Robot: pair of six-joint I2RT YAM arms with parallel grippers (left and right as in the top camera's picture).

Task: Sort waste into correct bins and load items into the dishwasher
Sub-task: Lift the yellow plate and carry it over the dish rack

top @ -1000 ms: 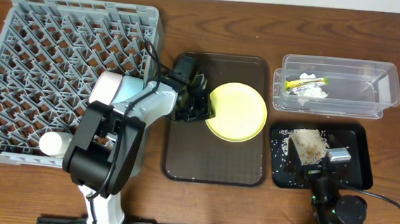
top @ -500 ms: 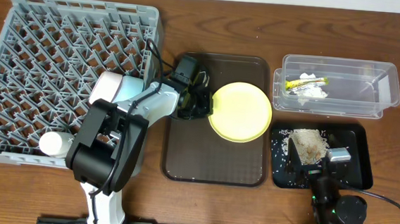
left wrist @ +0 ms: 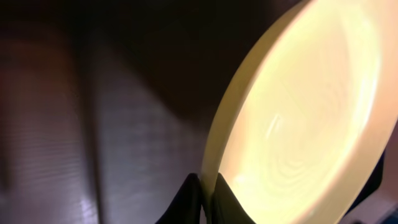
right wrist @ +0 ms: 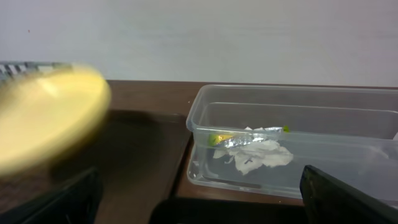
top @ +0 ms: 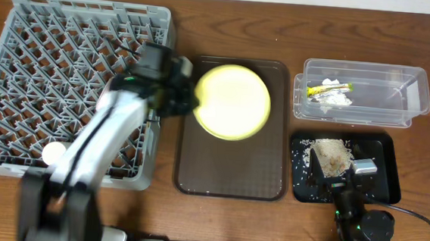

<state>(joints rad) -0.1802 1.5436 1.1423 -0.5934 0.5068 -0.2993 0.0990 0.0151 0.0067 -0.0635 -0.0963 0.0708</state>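
Note:
My left gripper (top: 188, 97) is shut on the left rim of the round yellow plate (top: 233, 102) and holds it lifted over the dark brown serving tray (top: 230, 175), next to the grey dish rack (top: 59, 72). In the left wrist view the fingertips (left wrist: 206, 193) pinch the plate's edge (left wrist: 298, 124). The plate also shows blurred in the right wrist view (right wrist: 43, 118). The clear tub (top: 362, 93) holds the yellow-green wrapper (top: 331, 87) and white tissue (top: 334, 100). The black tray (top: 383, 159) holds beige food scraps (top: 332, 155). My right gripper (right wrist: 199, 199) is open, low at the front right.
A white bowl (top: 53, 152) sits at the rack's front left edge. The clear tub also shows in the right wrist view (right wrist: 292, 137). Bare wooden table lies between the serving tray and the two bins.
My left gripper has lifted the yellow plate off the serving tray and carried it back and left toward the dish rack. The right arm has not moved.

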